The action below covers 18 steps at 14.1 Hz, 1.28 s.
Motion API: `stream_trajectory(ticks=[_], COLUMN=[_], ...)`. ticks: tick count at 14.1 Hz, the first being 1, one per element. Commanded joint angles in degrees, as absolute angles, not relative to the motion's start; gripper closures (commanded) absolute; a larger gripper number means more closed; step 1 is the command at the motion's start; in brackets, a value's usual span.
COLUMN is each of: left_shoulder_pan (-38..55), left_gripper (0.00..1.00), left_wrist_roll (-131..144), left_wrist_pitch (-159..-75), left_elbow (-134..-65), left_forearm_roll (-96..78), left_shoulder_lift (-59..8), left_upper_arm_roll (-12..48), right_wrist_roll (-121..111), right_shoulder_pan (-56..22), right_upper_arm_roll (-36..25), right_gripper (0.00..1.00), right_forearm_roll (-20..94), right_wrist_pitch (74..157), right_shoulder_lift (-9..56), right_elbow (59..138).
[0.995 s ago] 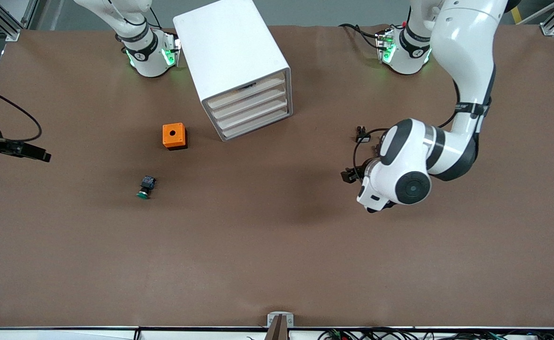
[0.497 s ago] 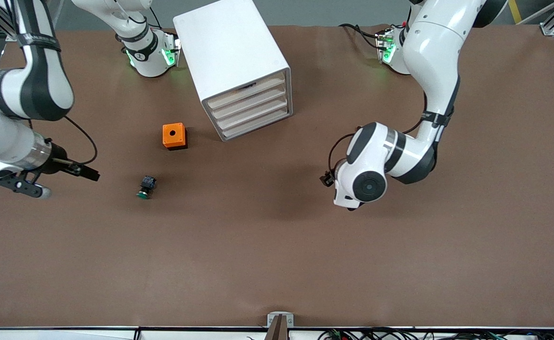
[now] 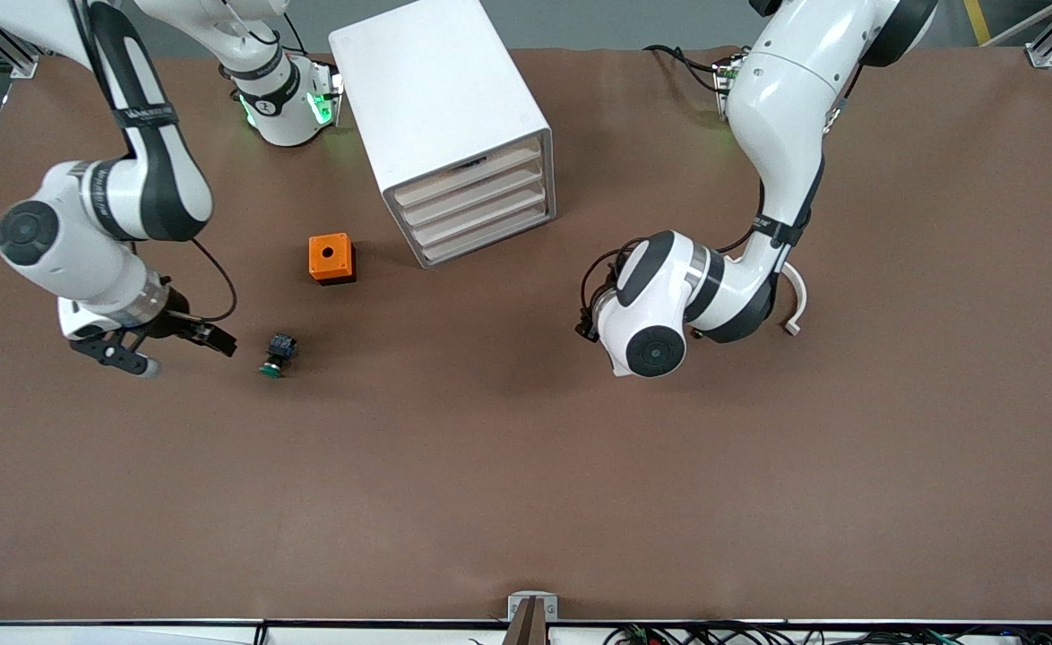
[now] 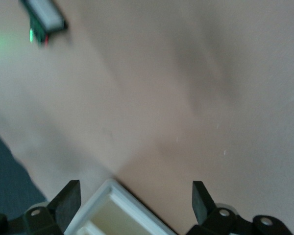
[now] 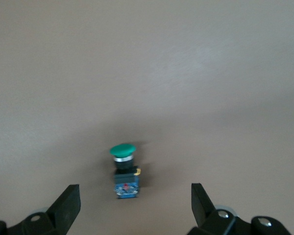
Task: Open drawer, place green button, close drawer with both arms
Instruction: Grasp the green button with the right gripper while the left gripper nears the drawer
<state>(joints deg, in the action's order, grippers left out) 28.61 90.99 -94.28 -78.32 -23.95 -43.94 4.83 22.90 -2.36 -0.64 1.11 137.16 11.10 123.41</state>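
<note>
The white cabinet [image 3: 441,90] stands near the robots' bases, and its third drawer [image 3: 481,218] is shut like the other fronts. The green-capped button [image 3: 275,354] lies on its side on the brown table, nearer the front camera than the orange box. My right gripper [image 3: 176,352] is open and high above the table near the button, toward the right arm's end. In the right wrist view the button [image 5: 125,171] lies just ahead of the open gripper [image 5: 134,205]. My left gripper [image 3: 587,324] hangs over the table in front of the cabinet. It is open [image 4: 134,203], with a cabinet corner [image 4: 122,208] in view beyond its fingers.
An orange box with a round hole [image 3: 331,257] sits between the button and the cabinet. The arms' bases with green lights [image 3: 284,103] stand beside the cabinet. The brown mat [image 3: 526,466] covers the table.
The right arm has swung in from the table's end and brought its gripper down toward the button, still high above the table. The left arm has moved its gripper toward the cabinet's front.
</note>
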Motion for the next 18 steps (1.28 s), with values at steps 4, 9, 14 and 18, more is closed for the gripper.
stream_trajectory(ticks=[4,9,14,18], left_shoulder_pan=[29.0,28.5,30.1,31.5], left_gripper=[0.0,0.0,0.0,0.0], left_wrist_roll=[101.8,113.1,116.4,118.1], left_wrist_pitch=[-93.3,-93.1,-89.6,-86.6], left_elbow=[-75.4,-75.7,-75.8,-75.8], left_forearm_roll=[-41.9,-52.6,-57.7,-57.9], left_shoulder_lift=[-48.1,-51.7,-54.1,-56.0], left_upper_arm_roll=[4.7,4.7,4.7,4.8], right_wrist_roll=[26.5,29.4,29.7,29.8], right_shoulder_pan=[-5.1,-5.7,-5.7,-5.7], right_upper_arm_roll=[-1.0,-1.0,-1.0,-1.0], right_gripper=[0.0,0.0,0.0,0.0], right_forearm_roll=[1.6,1.6,1.6,1.6], right_wrist_pitch=[145.8,148.6,152.4,154.3], right_shoulder_lift=[17.8,21.3,22.0,23.3], right_elbow=[124.5,124.7,128.5,128.9])
